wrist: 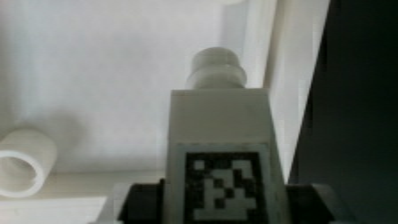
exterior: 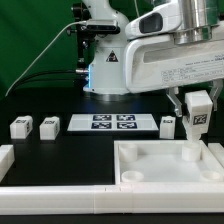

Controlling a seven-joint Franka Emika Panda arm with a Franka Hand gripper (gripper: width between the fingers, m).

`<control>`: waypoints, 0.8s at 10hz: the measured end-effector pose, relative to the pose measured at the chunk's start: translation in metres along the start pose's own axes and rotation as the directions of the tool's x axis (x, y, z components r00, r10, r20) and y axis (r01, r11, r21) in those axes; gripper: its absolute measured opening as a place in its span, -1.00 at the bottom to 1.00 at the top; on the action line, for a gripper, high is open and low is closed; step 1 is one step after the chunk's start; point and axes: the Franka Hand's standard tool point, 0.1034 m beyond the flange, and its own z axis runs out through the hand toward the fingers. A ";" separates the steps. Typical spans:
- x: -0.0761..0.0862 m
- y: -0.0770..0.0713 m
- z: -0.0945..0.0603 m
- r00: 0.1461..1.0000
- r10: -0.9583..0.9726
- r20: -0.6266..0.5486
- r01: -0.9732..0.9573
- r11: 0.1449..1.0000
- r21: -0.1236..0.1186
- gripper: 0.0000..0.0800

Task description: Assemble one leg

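My gripper (exterior: 197, 108) is shut on one white leg (exterior: 196, 122), holding it upright over the far right corner of the large white recessed panel (exterior: 150, 172). In the wrist view the gripper (wrist: 221, 206) clamps the leg (wrist: 217, 125) at its squarish tagged end, and the leg's round peg end (wrist: 217, 67) points down at the panel's inner corner. A round corner socket (wrist: 22, 160) lies off to one side of it. Three more legs lie on the table: two (exterior: 18, 127) (exterior: 49, 125) at the exterior view's left and one (exterior: 168, 125) beside the held leg.
The marker board (exterior: 112, 123) lies flat between the loose legs. The arm's white base (exterior: 110, 65) stands behind it. A white border piece (exterior: 60, 200) runs along the front, with a block (exterior: 5, 156) at the exterior view's left edge.
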 end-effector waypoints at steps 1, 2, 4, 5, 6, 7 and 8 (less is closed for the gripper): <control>0.000 0.001 0.000 1.000 0.000 0.000 0.000 1.000 0.000 -0.27; -0.001 0.002 0.001 1.000 0.002 0.001 -0.002 1.000 -0.002 -0.27; 0.008 0.002 -0.001 1.000 -0.002 -0.008 0.002 1.000 -0.001 -0.27; 0.013 0.004 0.000 1.000 -0.009 -0.013 0.009 1.000 0.000 -0.27; 0.017 0.006 0.002 1.000 -0.008 -0.029 0.008 1.000 -0.001 -0.27; 0.019 0.006 0.003 1.000 -0.006 -0.030 0.006 1.000 0.000 -0.27; 0.029 0.007 0.003 0.995 -0.007 -0.098 0.006 1.000 -0.006 -0.27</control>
